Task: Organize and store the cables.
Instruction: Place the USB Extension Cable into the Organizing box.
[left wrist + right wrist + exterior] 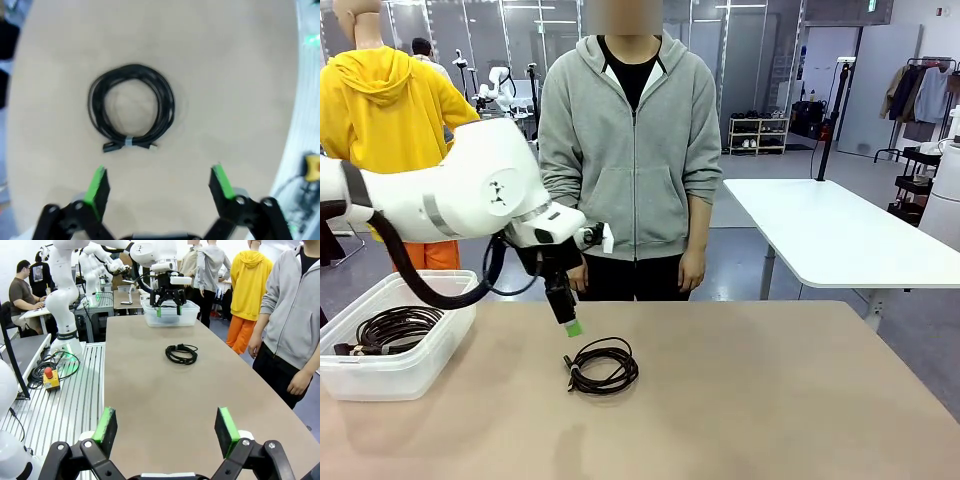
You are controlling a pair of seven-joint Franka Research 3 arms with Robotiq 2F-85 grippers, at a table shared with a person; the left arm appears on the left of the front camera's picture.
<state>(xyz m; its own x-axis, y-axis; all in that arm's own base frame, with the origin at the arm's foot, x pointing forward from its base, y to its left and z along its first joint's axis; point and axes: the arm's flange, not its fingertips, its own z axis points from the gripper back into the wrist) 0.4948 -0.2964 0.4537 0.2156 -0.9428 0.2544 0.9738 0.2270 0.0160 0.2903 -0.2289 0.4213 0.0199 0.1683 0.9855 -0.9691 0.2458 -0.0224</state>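
Hovering over the middle of the tan bench (770, 400) with jaws spread wide and empty: left gripper (159, 185), green pads pointing down. Just ahead of its fingertips, flat on the bench, a thin black cable wound in a round coil (131, 106), small pale band and both plug ends on the near side of the ring. Already inside the clear plastic bin (425, 355) at the bench's left edge, another black cable coil (395, 328). Parked well back, likewise wide open and empty: right gripper (167, 429). Nearer arm by far: left; likely a short reach forward and down to straddle the banded side.
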